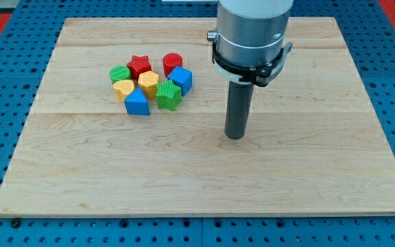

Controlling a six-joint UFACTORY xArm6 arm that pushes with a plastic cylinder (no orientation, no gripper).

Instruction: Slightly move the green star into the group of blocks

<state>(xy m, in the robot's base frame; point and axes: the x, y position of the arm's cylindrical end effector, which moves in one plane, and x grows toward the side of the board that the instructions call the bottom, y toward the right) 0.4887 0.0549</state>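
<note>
The green star (169, 96) sits at the lower right of a tight group of blocks in the view's upper left. It touches the yellow hexagon (148, 82) and lies just below the blue cube (180, 78). The group also holds a red star (139, 66), a red cylinder (172, 62), a green cylinder (120, 74), a yellow heart (123, 89) and a blue block (137, 103). My tip (234, 136) rests on the board to the right of the group and a little lower, well apart from the green star.
The wooden board (204, 185) lies on a blue perforated table. The arm's grey body (251, 34) hangs over the board's upper middle.
</note>
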